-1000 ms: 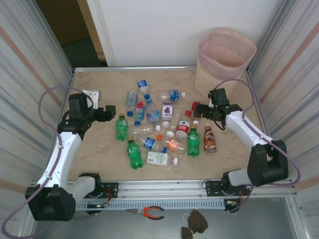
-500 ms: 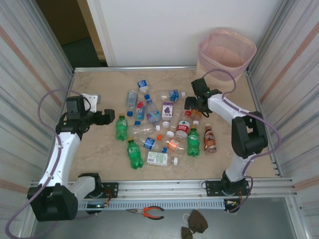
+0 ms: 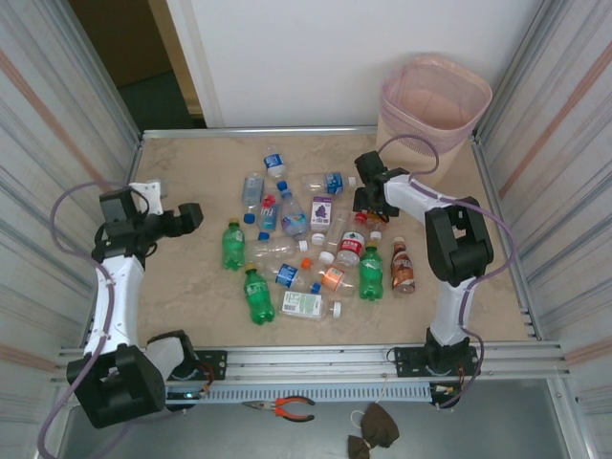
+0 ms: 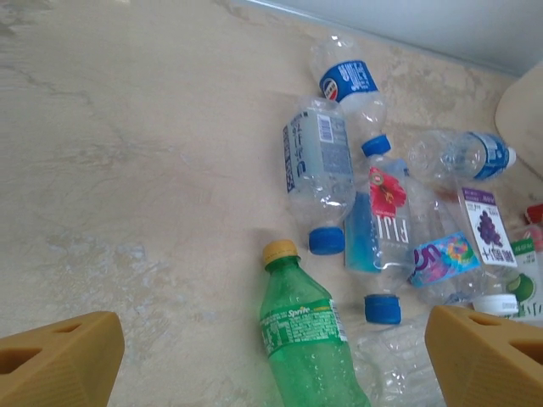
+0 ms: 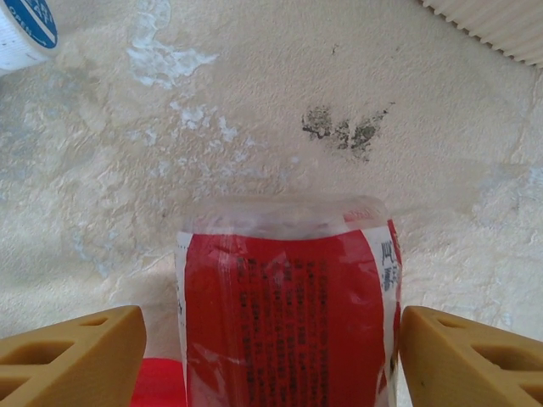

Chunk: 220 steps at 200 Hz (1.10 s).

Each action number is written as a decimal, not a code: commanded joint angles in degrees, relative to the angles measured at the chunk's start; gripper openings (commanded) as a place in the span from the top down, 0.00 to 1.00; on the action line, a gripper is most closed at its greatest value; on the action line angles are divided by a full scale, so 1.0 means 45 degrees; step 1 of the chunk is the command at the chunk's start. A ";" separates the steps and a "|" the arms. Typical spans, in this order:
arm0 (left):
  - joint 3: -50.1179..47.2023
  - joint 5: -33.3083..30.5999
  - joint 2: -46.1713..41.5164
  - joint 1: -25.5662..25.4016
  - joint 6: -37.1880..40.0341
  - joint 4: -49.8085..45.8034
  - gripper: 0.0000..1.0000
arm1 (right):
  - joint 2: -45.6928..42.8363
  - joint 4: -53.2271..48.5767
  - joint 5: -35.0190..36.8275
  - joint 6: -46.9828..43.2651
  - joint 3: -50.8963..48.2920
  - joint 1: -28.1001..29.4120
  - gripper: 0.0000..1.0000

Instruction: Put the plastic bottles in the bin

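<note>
R gripper (image 3: 367, 199) spread wide astride red-label bottle (image 5: 288, 322), no clamp yet. L gripper (image 3: 188, 216) released too, left of the pile (image 3: 292, 222), green bottle (image 4: 307, 339) just ahead. Bin (image 3: 411, 143) far right.

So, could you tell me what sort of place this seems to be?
Probably a lab robot test cell: corrugated panels wall in the table, two arms are bolted to an aluminium rail, and plastic bottles lie scattered near a bin.
</note>
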 commanded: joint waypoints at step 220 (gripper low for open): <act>-0.0351 0.1428 -0.0292 0.0748 -0.0551 0.0827 0.09 | -0.3973 -0.1555 0.0358 -0.0426 0.0563 -0.0145 0.44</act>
